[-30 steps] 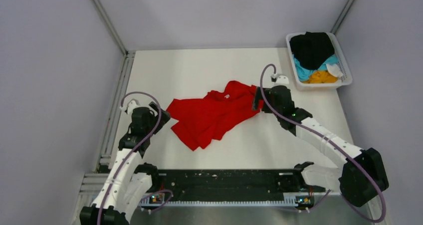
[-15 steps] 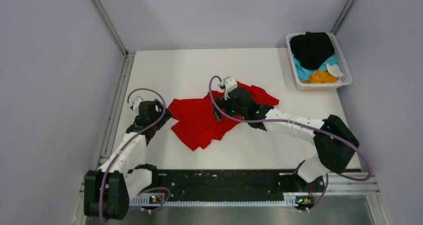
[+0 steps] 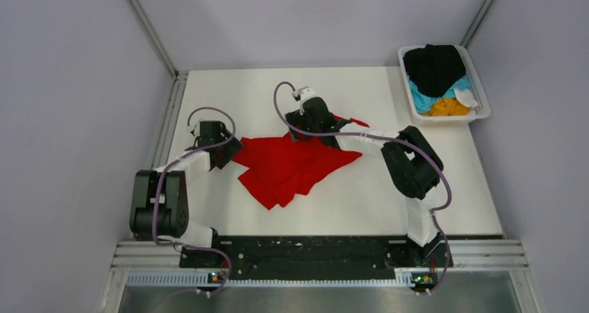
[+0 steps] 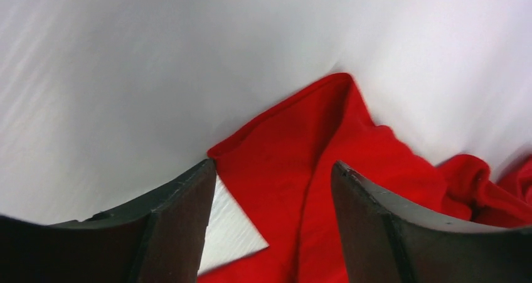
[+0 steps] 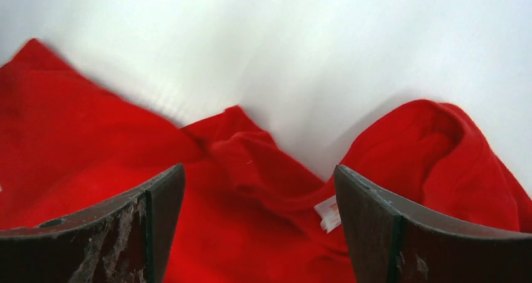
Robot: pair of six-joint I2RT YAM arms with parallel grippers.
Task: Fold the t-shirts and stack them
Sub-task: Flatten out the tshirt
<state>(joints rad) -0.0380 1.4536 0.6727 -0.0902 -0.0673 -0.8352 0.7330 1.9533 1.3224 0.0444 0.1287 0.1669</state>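
A bright red t-shirt (image 3: pixel 292 166) lies crumpled in the middle of the white table (image 3: pixel 347 202). My left gripper (image 3: pixel 226 150) is low at the shirt's left corner. In the left wrist view its jaws (image 4: pixel 273 167) stand open, straddling that red corner (image 4: pixel 301 170) without pinching it. My right gripper (image 3: pixel 305 129) is at the shirt's far edge. In the right wrist view it (image 5: pixel 258 170) is open over the collar, with the white neck label (image 5: pixel 327 213) near the right finger. Black (image 3: pixel 434 66), light blue (image 3: pixel 419 94) and orange-yellow (image 3: pixel 448 107) t-shirts lie in the basket.
A white plastic basket (image 3: pixel 481 91) stands at the table's far right corner. The right arm's forearm (image 3: pixel 368 138) stretches across the shirt's right part. A metal rail (image 3: pixel 163 139) runs along the table's left edge. Grey walls close in the left, far and right sides.
The right arm swung left from the shirt's right end to its collar at the far edge. The left gripper reached forward onto the shirt's left corner. The shirt's right part did not shift.
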